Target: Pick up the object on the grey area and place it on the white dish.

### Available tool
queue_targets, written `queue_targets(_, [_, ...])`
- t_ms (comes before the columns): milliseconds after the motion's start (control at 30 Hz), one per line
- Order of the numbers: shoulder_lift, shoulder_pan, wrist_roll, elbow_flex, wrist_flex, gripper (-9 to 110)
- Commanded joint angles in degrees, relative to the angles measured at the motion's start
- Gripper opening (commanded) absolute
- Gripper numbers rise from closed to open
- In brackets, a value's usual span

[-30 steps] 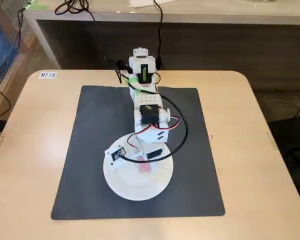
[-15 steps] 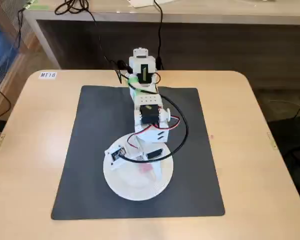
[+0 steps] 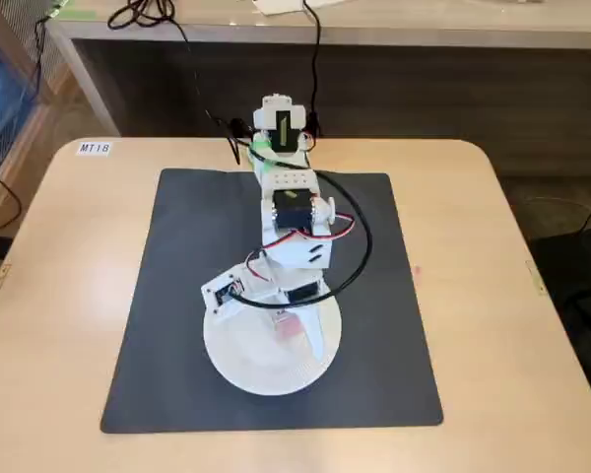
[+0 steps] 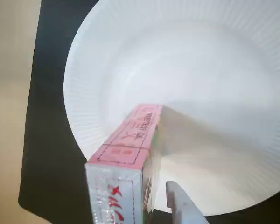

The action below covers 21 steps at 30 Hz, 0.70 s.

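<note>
The small pink-red box (image 4: 130, 140) with white faces and red print is between the fingers of my gripper (image 4: 154, 196), over the round white dish (image 4: 200, 70). Its far end points down toward the dish's middle. One pale fingertip (image 4: 179, 205) shows just right of the box; the other is hidden behind it. In the fixed view my gripper (image 3: 295, 330) hangs over the dish (image 3: 256, 370) with the box (image 3: 288, 323) showing pink between the fingers. The dish lies on the front part of the dark grey mat (image 3: 177, 296).
The arm's base (image 3: 281, 128) stands at the mat's far edge, with black cables running back from it. The mat lies on a beige table (image 3: 512, 325) with a small label (image 3: 94, 148) at its far left corner. A bench stands behind the table.
</note>
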Motion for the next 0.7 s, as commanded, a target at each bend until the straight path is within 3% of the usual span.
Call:
queue_targets(0, [8.53,0.79,0.53,3.96,0.53,51])
queue_targets(400, [32.43,1.49,1.93,23.03,0.53,52])
queue_targets(467, [39.37,1.58,5.71,27.16,0.44,43])
queue_targets(567, [48.78,1.67,12.22,33.05,-0.53,17])
queue_targets(667, [58.10,1.23,16.61,41.48,-3.69,1])
